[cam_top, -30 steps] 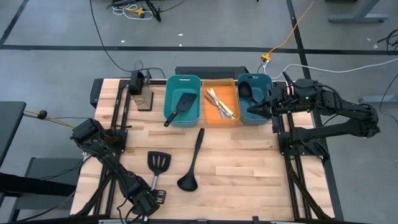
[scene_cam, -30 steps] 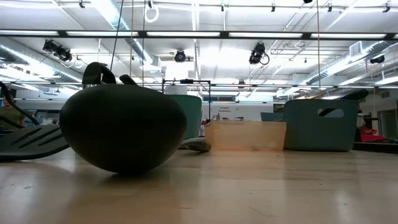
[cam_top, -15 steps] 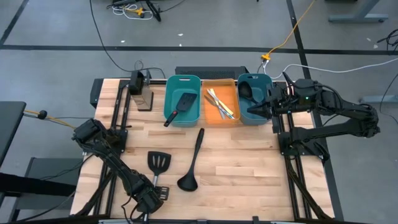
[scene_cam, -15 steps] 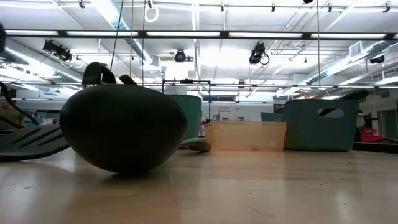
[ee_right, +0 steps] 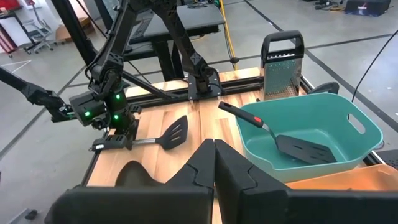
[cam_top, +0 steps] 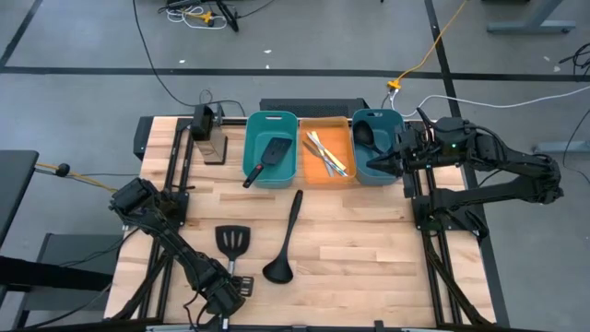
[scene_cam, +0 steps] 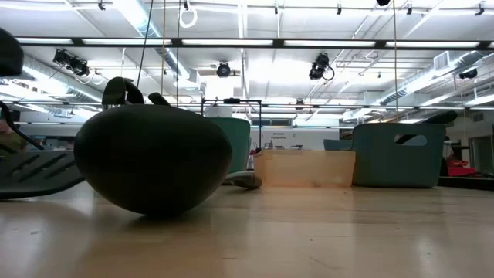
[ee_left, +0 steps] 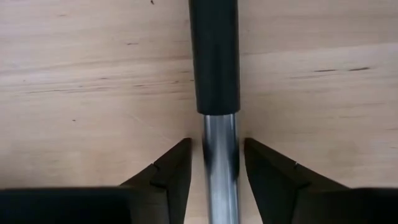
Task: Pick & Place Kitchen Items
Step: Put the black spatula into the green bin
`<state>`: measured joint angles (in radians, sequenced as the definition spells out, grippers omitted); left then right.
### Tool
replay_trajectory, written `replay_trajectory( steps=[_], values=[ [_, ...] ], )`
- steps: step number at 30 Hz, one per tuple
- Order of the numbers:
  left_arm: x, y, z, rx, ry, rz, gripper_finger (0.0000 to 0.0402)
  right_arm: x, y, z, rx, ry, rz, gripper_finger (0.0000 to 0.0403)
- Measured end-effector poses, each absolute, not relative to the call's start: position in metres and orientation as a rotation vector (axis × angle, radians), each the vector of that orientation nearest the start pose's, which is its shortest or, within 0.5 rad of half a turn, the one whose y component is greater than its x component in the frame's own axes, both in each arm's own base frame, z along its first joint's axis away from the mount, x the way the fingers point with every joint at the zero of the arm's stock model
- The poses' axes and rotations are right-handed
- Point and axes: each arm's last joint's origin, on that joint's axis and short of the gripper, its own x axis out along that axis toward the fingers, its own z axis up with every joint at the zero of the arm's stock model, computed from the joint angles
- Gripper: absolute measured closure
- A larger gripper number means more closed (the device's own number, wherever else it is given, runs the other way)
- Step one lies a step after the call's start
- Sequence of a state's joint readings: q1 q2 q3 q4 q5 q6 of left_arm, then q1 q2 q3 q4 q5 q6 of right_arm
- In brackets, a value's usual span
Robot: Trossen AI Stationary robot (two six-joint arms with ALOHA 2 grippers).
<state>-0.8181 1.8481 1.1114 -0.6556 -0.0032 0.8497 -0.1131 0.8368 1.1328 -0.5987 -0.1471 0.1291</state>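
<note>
A black slotted spatula (cam_top: 232,243) lies flat on the table, its handle toward the near edge. My left gripper (ee_left: 217,163) points down over that handle, one finger on each side of the bare metal shaft (ee_left: 221,174), just below the black grip (ee_left: 214,56). A black ladle (cam_top: 281,249) lies beside it, resting on its bowl (scene_cam: 154,158). My right gripper (ee_right: 214,163) is shut and hovers at the right teal bin (cam_top: 378,146), which holds another ladle. A second spatula (ee_right: 292,140) leans in the left teal bin (cam_top: 272,148). Thin sticks (cam_top: 324,152) lie in the orange bin. My left gripper comes from above, with its fingers (ee_left: 171,177) across the spatula's metal shaft (ee_left: 221,155). A narrow strip of table shows between each fingertip and the shaft. Whether either finger touches it I cannot tell. The spatula lies on the table.
A metal grater (cam_top: 210,136) stands at the far left of the table, beside the row of three bins along the far edge. Bare wood lies to the right of the ladle, up to the right arm's frame (cam_top: 442,212).
My left gripper has edged toward the table's right, over the spatula's handle. The spatula's blade has shifted a little and shows tipped slightly higher in the low view. The ladle and the right arm have kept still.
</note>
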Motion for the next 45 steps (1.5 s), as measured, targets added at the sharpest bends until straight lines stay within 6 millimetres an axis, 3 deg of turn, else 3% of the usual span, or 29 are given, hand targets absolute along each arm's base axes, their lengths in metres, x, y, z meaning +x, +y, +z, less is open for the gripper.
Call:
replay_trajectory(
  steps=[17, 45],
  values=[
    [0.2258, -0.2414, 0.1417, 1.239, 0.984, -1.247, 0.0315, 0.1515, -0.0130, 0.3996, 0.159, 0.302, 0.015, 0.0396],
    [0.2291, -0.2449, 0.1464, 1.243, 0.971, -1.242, 0.0322, 0.1515, -0.0129, 0.3996, 0.156, 0.303, 0.016, 0.0396]
  ],
)
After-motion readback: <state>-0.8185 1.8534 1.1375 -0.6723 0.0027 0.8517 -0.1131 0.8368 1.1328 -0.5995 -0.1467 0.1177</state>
